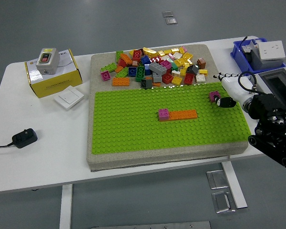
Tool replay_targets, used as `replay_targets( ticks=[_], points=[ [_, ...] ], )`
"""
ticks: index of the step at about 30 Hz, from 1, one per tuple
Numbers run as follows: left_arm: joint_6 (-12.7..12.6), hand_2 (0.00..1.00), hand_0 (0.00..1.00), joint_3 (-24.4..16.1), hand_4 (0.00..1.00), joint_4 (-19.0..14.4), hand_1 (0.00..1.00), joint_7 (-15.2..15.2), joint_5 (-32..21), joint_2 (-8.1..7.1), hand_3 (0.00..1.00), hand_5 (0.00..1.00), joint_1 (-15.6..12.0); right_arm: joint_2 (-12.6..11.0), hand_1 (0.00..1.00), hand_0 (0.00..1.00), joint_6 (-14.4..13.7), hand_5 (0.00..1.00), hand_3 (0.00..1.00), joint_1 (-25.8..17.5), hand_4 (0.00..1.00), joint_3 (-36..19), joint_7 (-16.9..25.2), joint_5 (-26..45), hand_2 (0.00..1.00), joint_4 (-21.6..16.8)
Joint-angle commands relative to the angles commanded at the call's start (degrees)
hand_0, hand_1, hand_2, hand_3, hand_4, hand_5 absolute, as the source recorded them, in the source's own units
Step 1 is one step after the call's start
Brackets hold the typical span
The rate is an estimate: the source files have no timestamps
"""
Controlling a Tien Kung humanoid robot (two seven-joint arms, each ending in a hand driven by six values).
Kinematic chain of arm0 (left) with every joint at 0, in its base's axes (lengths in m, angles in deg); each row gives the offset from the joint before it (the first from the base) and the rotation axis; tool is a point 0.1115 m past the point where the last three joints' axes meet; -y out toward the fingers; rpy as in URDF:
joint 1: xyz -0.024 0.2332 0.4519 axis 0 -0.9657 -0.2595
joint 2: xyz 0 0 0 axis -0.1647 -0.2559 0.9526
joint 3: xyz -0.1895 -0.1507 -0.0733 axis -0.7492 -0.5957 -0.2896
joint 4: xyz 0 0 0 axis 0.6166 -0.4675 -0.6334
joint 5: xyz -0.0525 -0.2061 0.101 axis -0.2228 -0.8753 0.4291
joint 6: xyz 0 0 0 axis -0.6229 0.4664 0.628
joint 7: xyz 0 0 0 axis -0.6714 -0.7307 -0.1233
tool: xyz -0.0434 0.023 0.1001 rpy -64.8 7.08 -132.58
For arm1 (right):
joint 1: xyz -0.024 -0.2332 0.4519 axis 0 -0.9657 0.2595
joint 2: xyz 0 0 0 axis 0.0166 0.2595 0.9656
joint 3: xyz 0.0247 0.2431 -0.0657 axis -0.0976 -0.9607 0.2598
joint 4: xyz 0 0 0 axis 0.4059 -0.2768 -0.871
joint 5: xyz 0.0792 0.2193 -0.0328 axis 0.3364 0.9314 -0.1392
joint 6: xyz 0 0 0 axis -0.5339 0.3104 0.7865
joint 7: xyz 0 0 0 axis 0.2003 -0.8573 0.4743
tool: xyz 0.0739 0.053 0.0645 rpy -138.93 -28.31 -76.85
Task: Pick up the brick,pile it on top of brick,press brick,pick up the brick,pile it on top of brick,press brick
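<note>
My right hand [225, 95] sits at the green baseplate's [133, 129] right edge, fingers closing on the small magenta brick [213, 96] just left of it; grip unconfirmed.

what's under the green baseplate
The green baseplate lies on a grey foam-like pad, whose edges show around it. What the pad's covered middle looks like cannot be seen.

Lime-green studded baseplate [133, 129] carries a pink brick [164, 114] beside an orange brick [183, 114]; the table [43, 157] is white, the box [52, 74] yellow.
</note>
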Motion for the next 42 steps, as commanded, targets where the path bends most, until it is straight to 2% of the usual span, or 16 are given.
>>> replay_targets(
  ticks=[1,6,7,10,12,17,22,27,31,42],
  points=[
    [0.00,0.642,0.666,0.02,0.351,0.00,0.666,-0.03,-0.04,0.02,0.632,0.549,-0.01,-0.34,0.981,0.960,-0.07,0.323,0.905,-0.23,0.547,-0.85,-0.13,-0.32,0.998,-1.15],
    [0.02,0.642,0.666,0.14,0.351,0.00,0.666,-0.21,-0.13,0.10,0.632,0.549,-0.05,-1.62,0.981,0.960,-0.35,0.323,0.905,-1.93,0.547,-5.33,-0.96,-1.84,0.998,-7.42],
    [0.02,0.642,0.666,0.14,0.350,0.00,0.666,-0.22,-0.15,0.12,0.632,0.550,-0.10,-1.74,0.980,0.959,-0.52,0.322,0.846,-2.52,0.546,-6.36,-1.06,-2.21,0.998,-8.56],
    [0.03,0.642,0.666,-0.01,0.350,0.00,0.666,-0.15,-0.04,0.20,0.632,0.550,-0.28,-1.69,0.980,0.959,-1.10,0.322,0.846,-3.85,0.546,-8.42,-1.19,-3.22,0.998,-12.17],
    [0.03,0.642,0.666,-0.05,0.350,0.00,0.666,-0.11,-0.01,0.28,0.632,0.550,-0.35,-1.23,0.980,0.959,-1.18,0.322,0.846,-4.11,0.546,-8.55,-1.28,-3.53,0.998,-12.30],
    [0.03,0.642,0.666,-0.01,0.351,0.00,0.666,-0.21,0.05,0.31,0.632,0.549,-0.20,0.16,0.980,0.959,-0.84,0.322,0.836,-2.73,0.545,-5.04,-0.83,-1.96,0.998,-7.20],
    [0.06,0.642,0.666,0.22,0.350,0.00,0.666,-0.29,-0.10,0.41,0.632,0.549,0.01,2.15,0.978,0.961,-0.27,0.321,0.840,-1.09,0.543,-0.33,0.19,0.03,0.998,0.08],
    [0.05,0.642,0.665,-0.02,0.350,0.00,0.665,-0.10,0.12,0.38,0.632,0.549,-0.06,3.02,0.977,0.961,-0.06,0.318,0.844,-0.17,0.540,1.41,0.64,0.82,0.998,5.67],
    [0.06,0.642,0.665,0.04,0.350,0.00,0.665,-0.15,0.15,0.38,0.632,0.549,0.03,3.78,0.977,0.961,0.08,0.318,0.844,0.58,0.540,2.72,0.93,1.20,0.998,8.17],
    [0.08,0.642,0.665,0.08,0.352,0.00,0.665,-0.16,0.19,0.38,0.632,0.550,0.20,5.13,0.975,0.961,0.28,0.319,0.846,1.63,0.538,4.72,1.51,2.38,0.998,11.55]
  ],
)
